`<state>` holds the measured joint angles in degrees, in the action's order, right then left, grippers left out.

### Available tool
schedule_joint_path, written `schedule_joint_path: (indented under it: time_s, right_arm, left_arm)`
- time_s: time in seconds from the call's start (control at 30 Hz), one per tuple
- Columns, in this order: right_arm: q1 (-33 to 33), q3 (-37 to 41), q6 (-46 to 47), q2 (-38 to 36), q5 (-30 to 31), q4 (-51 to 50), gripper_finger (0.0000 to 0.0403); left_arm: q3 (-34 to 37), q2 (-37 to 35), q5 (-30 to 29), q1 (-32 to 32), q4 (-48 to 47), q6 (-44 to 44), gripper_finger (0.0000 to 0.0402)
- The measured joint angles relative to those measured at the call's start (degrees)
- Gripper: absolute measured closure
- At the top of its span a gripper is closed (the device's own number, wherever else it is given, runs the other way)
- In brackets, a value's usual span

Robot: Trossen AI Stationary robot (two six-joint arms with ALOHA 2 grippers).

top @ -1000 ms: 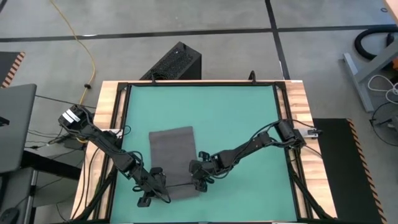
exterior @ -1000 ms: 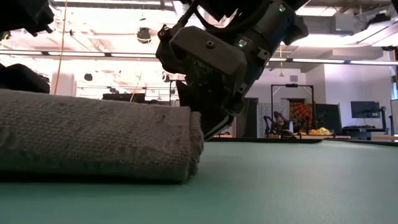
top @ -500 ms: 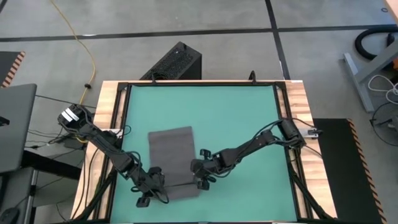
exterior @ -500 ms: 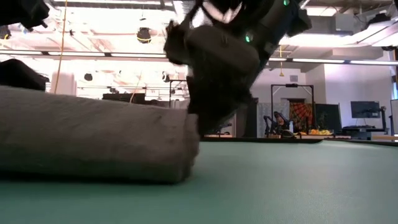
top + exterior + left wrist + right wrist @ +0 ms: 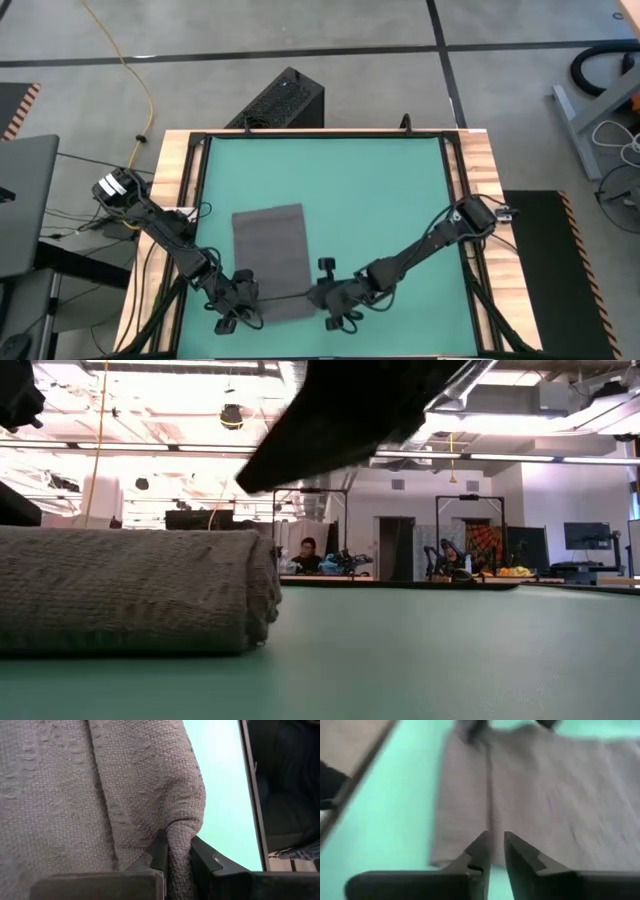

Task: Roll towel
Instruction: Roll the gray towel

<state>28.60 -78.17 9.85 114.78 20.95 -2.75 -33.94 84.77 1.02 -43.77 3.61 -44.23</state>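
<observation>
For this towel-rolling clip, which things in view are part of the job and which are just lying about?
Part of the job:
- towel, near end rolled up
- left hand, shut on the roll's end
- right hand, beside the towel's other end, gripping nothing

Just lying about:
- black box on the floor beyond the table
- yellow cable on the floor

Both claws crowd the towel (image 5: 270,262) at the near edge, while the mat (image 5: 370,190) beyond looks open
</observation>
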Motion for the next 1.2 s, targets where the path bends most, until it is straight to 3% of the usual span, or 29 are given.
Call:
schedule_joint_path:
  time_s: [0.37,0.53,0.83,0.97,1.07,1.2]
  right_arm:
    - [3.6,0.0,-13.2,5.8,-0.8,10.1,0.0159]
    - [3.4,-0.1,-12.9,6.5,0.8,9.4,0.0128]
    - [2.3,-0.2,-11.4,10.8,-1.3,11.3,0.0127]
    - [2.6,-0.3,-10.9,12.9,1.3,14.0,0.0134]
    - [2.6,-0.3,-8.1,13.1,1.7,14.1,0.0167]
    - [1.9,-0.2,-7.0,12.0,-1.5,13.2,0.0266]
  left_arm:
    - [0.4,0.0,-0.2,0.0,1.1,0.0,0.0378]
    - [0.4,0.0,0.0,0.0,1.2,-0.5,0.0378]
    - [0.4,0.0,-0.5,-0.2,2.4,-0.3,0.0377]
    - [0.4,0.0,-1.3,-0.6,2.5,-0.2,0.0377]
    - [0.4,0.0,-1.4,-0.9,2.4,-0.2,0.0377]
    - [0.4,0.0,-1.5,-0.9,2.4,0.1,0.0377]
